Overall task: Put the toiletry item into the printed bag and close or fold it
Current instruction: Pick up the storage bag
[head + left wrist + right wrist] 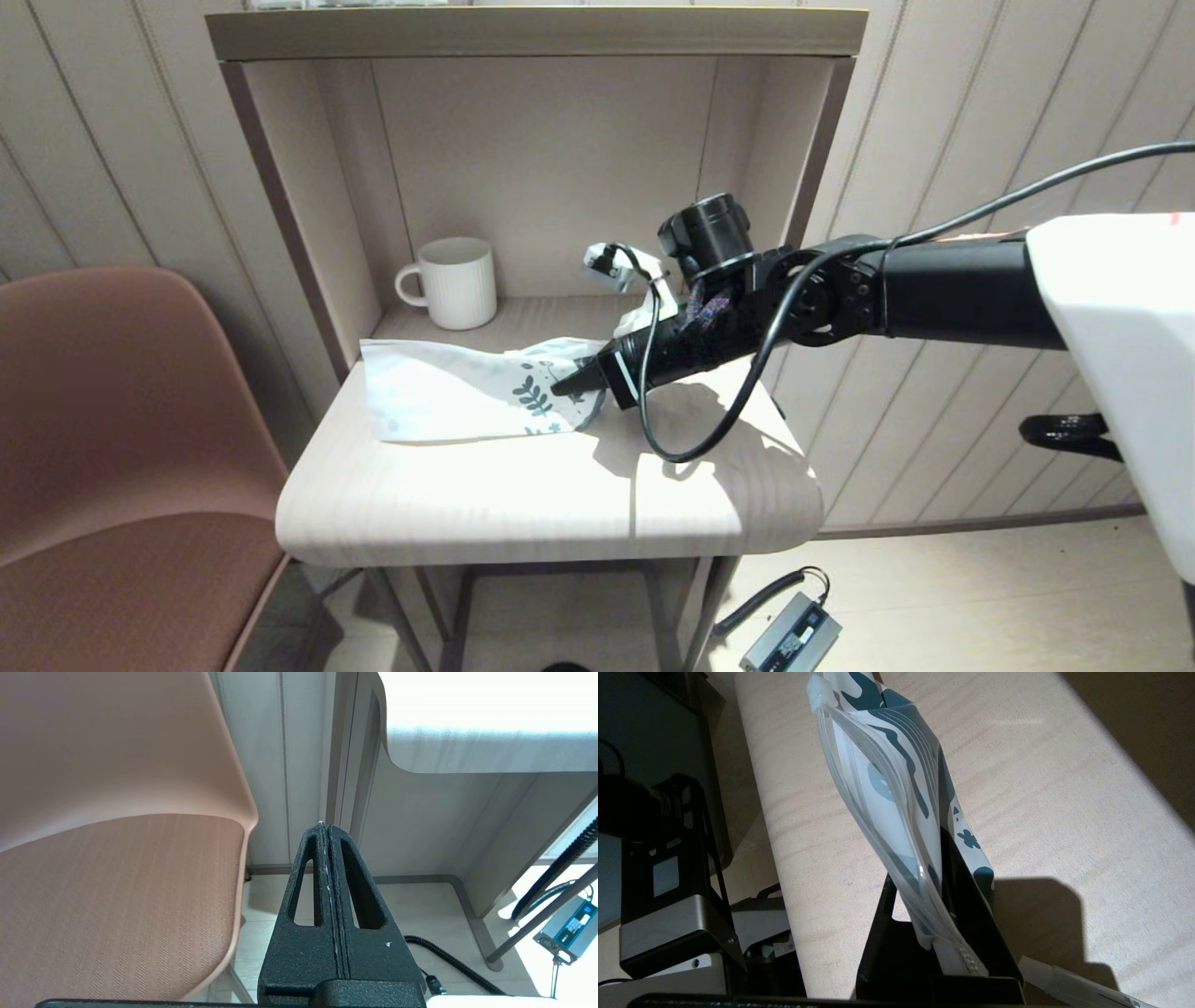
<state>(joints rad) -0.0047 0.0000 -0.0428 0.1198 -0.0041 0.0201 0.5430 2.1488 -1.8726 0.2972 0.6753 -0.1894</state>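
The printed bag (448,392) lies on the small table (523,495), its leaf-printed end toward my right gripper (567,384). In the right wrist view the gripper (934,858) is shut on the printed bag (887,779) at its zip edge. One printed wall hangs outside a finger (971,905), and the white zip slider (817,693) sits at the far end. The toiletry item (1069,983), a thin white capped tube, lies on the table beside the gripper's base; the arm hides it in the head view. My left gripper (325,828) is shut and empty, parked below table height.
A white ribbed mug (455,282) stands at the back left of the table, inside the alcove walls (308,233). A brown chair (112,420) is at the table's left. A power brick (792,639) and cables lie on the floor. My arm's cable (695,439) loops over the table.
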